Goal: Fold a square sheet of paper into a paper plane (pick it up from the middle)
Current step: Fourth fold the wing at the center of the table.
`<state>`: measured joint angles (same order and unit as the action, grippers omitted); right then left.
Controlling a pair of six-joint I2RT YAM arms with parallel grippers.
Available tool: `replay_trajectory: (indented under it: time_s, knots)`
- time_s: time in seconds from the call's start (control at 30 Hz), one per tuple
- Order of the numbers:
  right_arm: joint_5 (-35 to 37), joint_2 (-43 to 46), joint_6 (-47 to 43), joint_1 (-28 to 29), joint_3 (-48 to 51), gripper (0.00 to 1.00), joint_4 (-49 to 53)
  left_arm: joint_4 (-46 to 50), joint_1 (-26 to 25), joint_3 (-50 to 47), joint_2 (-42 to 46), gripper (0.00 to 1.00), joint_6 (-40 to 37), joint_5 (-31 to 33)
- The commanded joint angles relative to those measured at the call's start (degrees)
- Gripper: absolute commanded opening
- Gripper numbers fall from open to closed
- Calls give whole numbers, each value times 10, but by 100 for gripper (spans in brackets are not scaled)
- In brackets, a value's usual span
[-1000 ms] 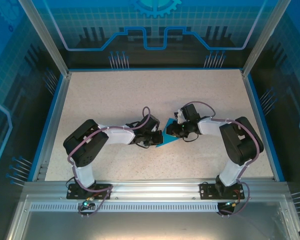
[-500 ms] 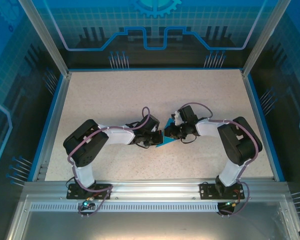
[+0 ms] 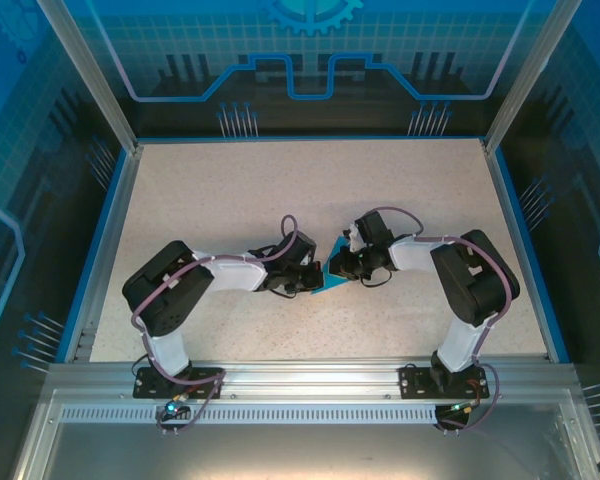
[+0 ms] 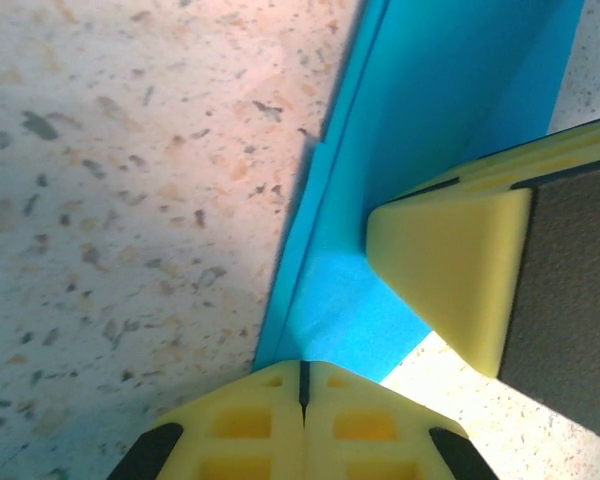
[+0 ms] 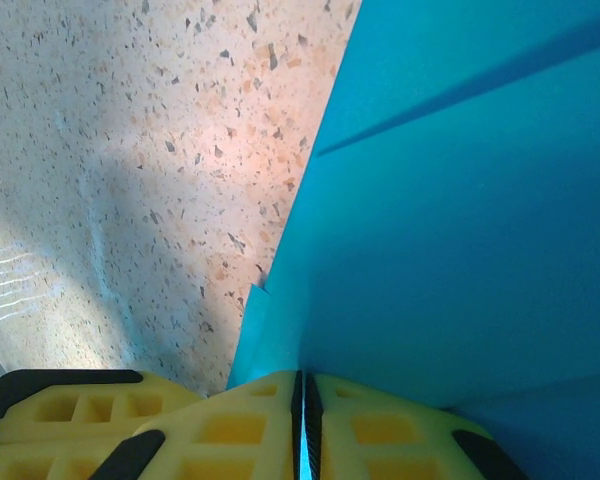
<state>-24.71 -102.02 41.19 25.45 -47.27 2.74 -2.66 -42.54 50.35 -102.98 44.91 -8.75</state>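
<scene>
I am partway through the folding: the paper point(image 5: 460, 250) is no longer a flat square but a layered, wedge-like piece with at least one crease running across it, and not yet a dart. It lies around the middle of the table point(image 3: 230, 190), between my two arms, seemingly lifted a little where I hold it. My left gripper point(image 4: 302, 372) has its fingers pressed together on a folded edge of the paper, and from that wrist I can see a right finger point(image 4: 450, 270) resting just beside it on the same blue surface. My right gripper point(image 5: 302, 385) is likewise pinched onto the paper, with a thin line of blue showing in the slit between its fingers. I judge that I am setting or holding a crease with both pinches close together. The next move calls for one pinch to stay as the anchor while the other lets go or slides along the fold, gently, since paper this thin will tear or buckle if the two pull apart. As for containers, nothing here holds anything: the paper sits straight on the speckled table.
</scene>
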Motion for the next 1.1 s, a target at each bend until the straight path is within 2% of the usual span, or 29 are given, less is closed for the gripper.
replay_trajectory:
  time_s: [0.0, 0.1, 0.33, 0.6, 0.8, 0.93, 1.07]
  knots:
    - [50, -33, 5, -8, 4, 13, 37, 73, 0, -20, 16, 7, -2, 38]
    - [49, -36, 5, -8, 2, 13, 37, 72, -1, -19, 33, 9, -7, 33]
    - [46, -38, 6, -8, 0, 13, 36, 31, -1, -11, 73, 16, 2, -34]
    - [45, -47, 7, -7, -4, 13, 38, 21, -3, 2, 41, 20, 24, -76]
    - [44, -53, 9, -7, -6, 13, 39, 54, -4, 11, 21, 22, 22, -46]
    - [45, -54, 8, -8, -5, 13, 41, 62, -3, 9, 18, 19, 24, -17]
    - [46, -52, 7, -8, -4, 13, 42, 47, -3, 4, 25, 18, 26, -19]
